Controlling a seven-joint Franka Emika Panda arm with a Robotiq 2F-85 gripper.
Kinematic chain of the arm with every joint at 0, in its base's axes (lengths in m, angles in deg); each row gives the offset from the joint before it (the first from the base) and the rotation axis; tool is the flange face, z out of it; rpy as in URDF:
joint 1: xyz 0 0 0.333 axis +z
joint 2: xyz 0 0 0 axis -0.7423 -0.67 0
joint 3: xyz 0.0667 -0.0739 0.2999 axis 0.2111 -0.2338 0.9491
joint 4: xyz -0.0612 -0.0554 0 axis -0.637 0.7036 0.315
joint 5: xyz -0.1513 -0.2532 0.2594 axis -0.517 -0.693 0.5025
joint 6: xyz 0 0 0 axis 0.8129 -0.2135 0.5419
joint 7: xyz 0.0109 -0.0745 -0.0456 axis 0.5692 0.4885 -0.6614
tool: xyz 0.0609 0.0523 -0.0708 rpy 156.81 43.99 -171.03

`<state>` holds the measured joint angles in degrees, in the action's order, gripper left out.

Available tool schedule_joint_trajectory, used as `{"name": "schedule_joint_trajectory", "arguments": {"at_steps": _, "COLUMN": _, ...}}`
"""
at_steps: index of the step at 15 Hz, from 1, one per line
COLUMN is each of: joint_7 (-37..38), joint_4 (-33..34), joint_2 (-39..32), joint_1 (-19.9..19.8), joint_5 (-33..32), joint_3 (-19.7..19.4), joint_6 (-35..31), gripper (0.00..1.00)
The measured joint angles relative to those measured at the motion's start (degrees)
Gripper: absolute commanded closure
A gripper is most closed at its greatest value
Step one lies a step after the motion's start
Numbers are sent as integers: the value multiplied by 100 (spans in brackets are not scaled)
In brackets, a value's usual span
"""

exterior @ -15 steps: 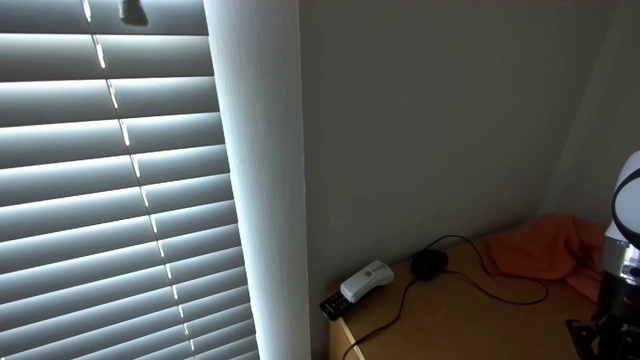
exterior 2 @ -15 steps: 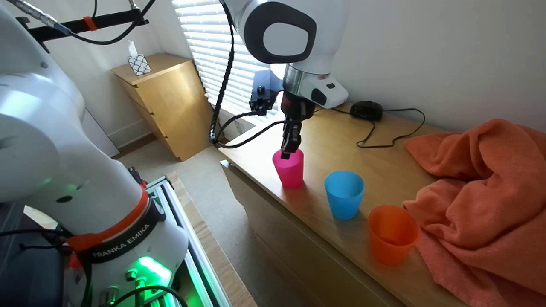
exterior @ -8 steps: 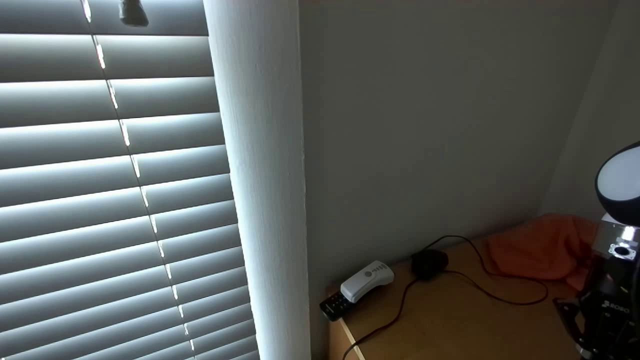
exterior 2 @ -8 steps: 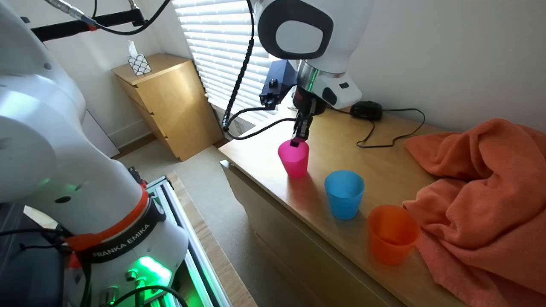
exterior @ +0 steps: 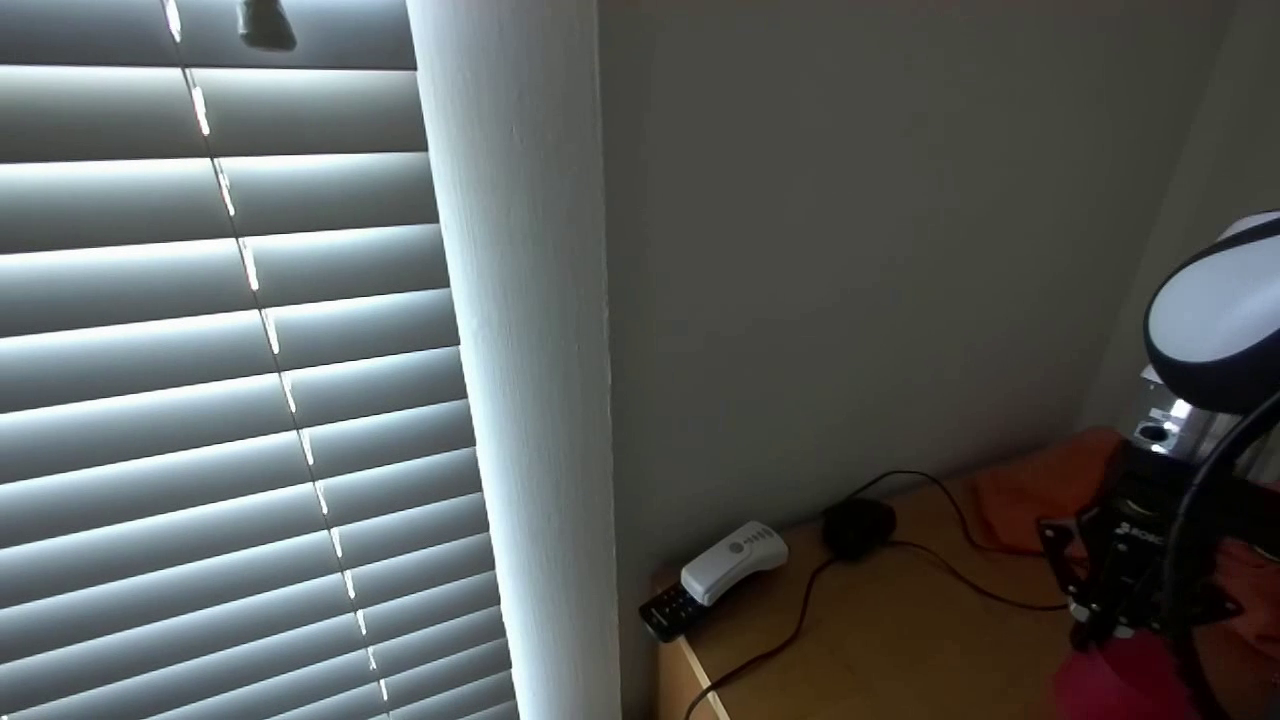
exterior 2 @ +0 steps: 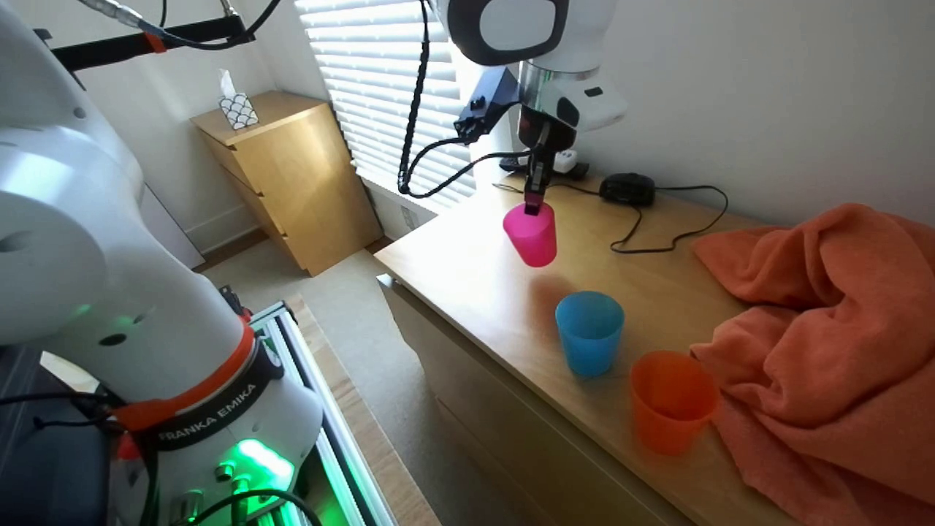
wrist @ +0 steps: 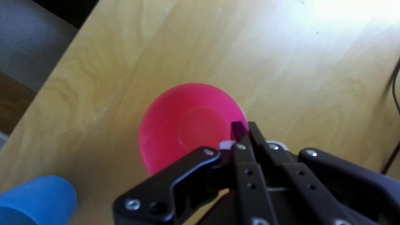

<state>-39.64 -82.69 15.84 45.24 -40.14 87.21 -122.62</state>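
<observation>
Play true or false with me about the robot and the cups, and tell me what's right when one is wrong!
1. The gripper is shut on the rim of the pink cup. True.
2. The blue cup and the orange cup stand upright on the wooden dresser. True.
3. The pink cup stands on the dresser too. False: it hangs in the air above the top.
4. The blue cup sits inside the orange cup. False: each stands on its own.
5. An orange cloth lies in crumpled folds near the orange cup. True.
6. All the cups are the same color. False: they are pink, blue and orange.
</observation>
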Motion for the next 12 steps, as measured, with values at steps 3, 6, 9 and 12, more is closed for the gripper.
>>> {"name": "schedule_joint_trajectory", "arguments": {"at_steps": 3, "joint_7": 897, "joint_4": -152, "joint_2": -53, "joint_1": 259, "joint_5": -795, "joint_3": 158, "joint_6": -1006, "gripper": 99}}
{"name": "schedule_joint_trajectory", "arguments": {"at_steps": 6, "joint_7": 2130, "joint_4": -362, "joint_2": -147, "joint_1": 420, "joint_5": -1953, "joint_3": 156, "joint_6": -1743, "gripper": 99}}
{"name": "schedule_joint_trajectory", "arguments": {"at_steps": 9, "joint_7": 3304, "joint_4": -436, "joint_2": -211, "joint_1": 502, "joint_5": -2981, "joint_3": 75, "joint_6": -1890, "gripper": 99}}
{"name": "schedule_joint_trajectory", "arguments": {"at_steps": 12, "joint_7": 4220, "joint_4": -459, "joint_2": -223, "joint_1": 555, "joint_5": -3787, "joint_3": 17, "joint_6": -1890, "gripper": 70}}
